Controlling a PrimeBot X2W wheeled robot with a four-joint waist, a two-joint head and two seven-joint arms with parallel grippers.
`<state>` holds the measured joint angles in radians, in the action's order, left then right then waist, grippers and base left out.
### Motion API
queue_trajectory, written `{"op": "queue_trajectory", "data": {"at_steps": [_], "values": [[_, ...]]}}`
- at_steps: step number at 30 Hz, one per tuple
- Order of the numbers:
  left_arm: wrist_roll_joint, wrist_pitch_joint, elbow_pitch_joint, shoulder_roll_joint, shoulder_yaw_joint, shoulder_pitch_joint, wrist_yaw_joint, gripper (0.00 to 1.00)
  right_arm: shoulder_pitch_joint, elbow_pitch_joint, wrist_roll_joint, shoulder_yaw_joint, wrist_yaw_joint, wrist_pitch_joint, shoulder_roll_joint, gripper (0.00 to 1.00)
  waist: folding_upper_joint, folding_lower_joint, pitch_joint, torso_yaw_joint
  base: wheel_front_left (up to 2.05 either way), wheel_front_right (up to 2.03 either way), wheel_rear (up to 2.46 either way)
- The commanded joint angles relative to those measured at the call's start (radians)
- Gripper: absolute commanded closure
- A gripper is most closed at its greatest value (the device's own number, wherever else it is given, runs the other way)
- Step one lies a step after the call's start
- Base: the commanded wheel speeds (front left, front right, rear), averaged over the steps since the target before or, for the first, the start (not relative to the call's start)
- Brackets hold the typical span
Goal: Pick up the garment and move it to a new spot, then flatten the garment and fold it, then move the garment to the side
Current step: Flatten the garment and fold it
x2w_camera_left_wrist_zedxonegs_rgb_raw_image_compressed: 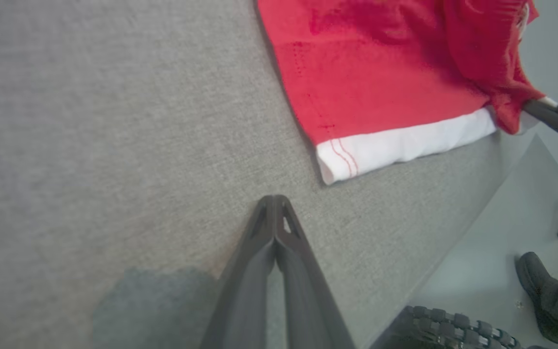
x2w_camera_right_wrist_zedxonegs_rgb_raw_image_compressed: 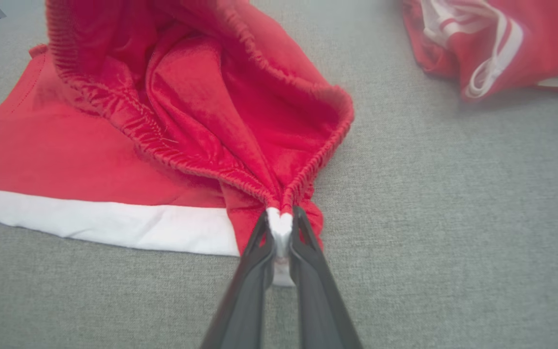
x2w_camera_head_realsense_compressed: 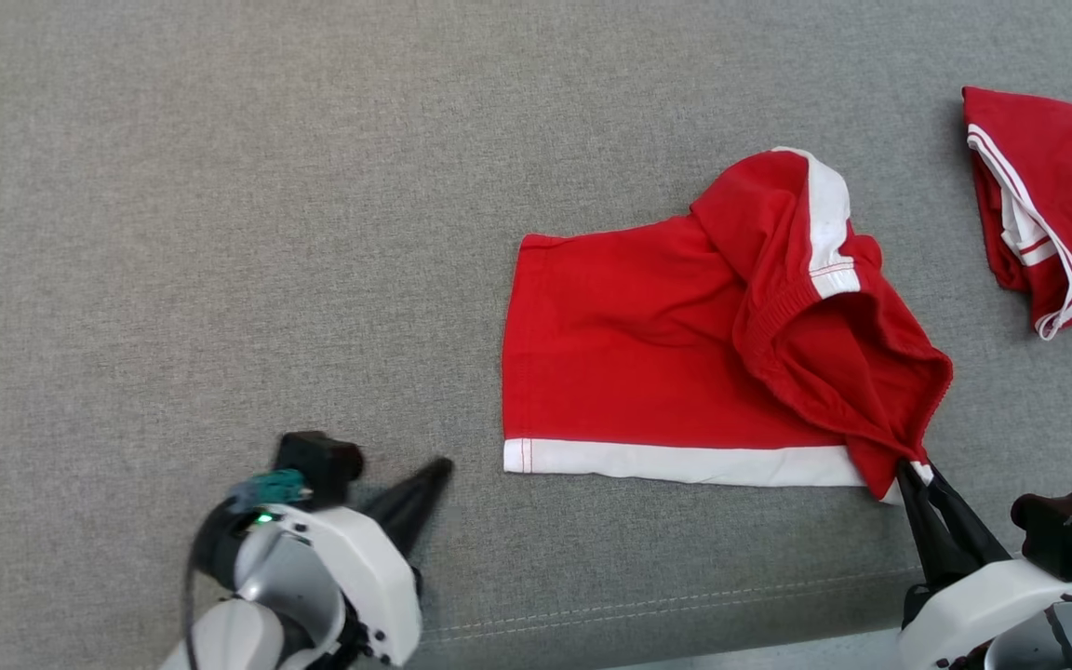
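Note:
The garment [x2w_camera_head_realsense_compressed: 648, 354] is a pair of red shorts with a white hem band, lying on the grey fabric surface with its elastic waistband bunched up and gaping on the right side. My right gripper [x2w_camera_head_realsense_compressed: 913, 479] is shut on the garment's near right corner; in the right wrist view the white edge [x2w_camera_right_wrist_zedxonegs_rgb_raw_image_compressed: 279, 227] is pinched between the two dark fingers. My left gripper [x2w_camera_head_realsense_compressed: 438, 468] is shut with nothing in it, moving just over the bare surface left of the hem's near left corner [x2w_camera_left_wrist_zedxonegs_rgb_raw_image_compressed: 330, 169], a short gap away.
A second red garment with white stripes [x2w_camera_head_realsense_compressed: 1048, 205] lies at the far right. The grey fabric surface [x2w_camera_head_realsense_compressed: 220, 233] stretches wide to the left and back. Its front edge [x2w_camera_left_wrist_zedxonegs_rgb_raw_image_compressed: 458, 252] drops to a pale floor where a person's dark shoe [x2w_camera_left_wrist_zedxonegs_rgb_raw_image_compressed: 550, 295] stands.

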<state>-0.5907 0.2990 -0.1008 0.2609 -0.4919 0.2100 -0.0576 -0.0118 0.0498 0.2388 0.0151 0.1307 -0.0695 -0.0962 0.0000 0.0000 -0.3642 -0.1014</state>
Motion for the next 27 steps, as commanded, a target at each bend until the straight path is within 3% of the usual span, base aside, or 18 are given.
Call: {"op": "queue_trajectory", "data": {"at_steps": [1,2,7,13,21,27], "values": [[0.012,-0.029,0.038,0.023,0.060,0.002,0.024,0.67,-0.007,-0.022,0.004,0.019,0.000,0.010,-0.010,1.00,0.0000,0.0000,0.004,0.003,0.00,0.00,0.00],[0.015,-0.049,0.047,0.023,0.073,-0.001,0.036,0.00,-0.006,-0.021,0.004,0.018,0.000,0.010,-0.009,1.00,0.0000,0.0000,0.006,0.005,0.00,0.00,0.00],[0.063,-0.285,0.106,-0.004,0.196,-0.001,0.138,0.00,-0.006,-0.020,0.005,0.013,0.000,0.014,-0.007,1.00,0.0000,0.0000,0.019,0.015,0.00,0.00,0.00],[0.097,-0.495,0.146,-0.003,0.301,-0.031,0.192,0.00,-0.019,-0.014,0.008,-0.002,0.000,0.018,-0.004,1.00,0.0000,0.0000,0.049,0.038,0.00,0.00,0.00],[0.148,-0.555,0.152,0.039,0.396,-0.149,0.208,0.00,-0.055,-0.010,0.012,-0.027,0.000,0.017,0.003,1.00,0.0000,0.0000,0.112,0.063,0.00,0.00,0.00],[0.196,-0.560,0.167,0.045,0.414,-0.238,0.208,0.00,-0.083,-0.017,0.014,-0.041,0.000,0.009,0.011,1.00,0.0000,0.0000,0.144,0.077,0.00,0.00,0.00]]}}
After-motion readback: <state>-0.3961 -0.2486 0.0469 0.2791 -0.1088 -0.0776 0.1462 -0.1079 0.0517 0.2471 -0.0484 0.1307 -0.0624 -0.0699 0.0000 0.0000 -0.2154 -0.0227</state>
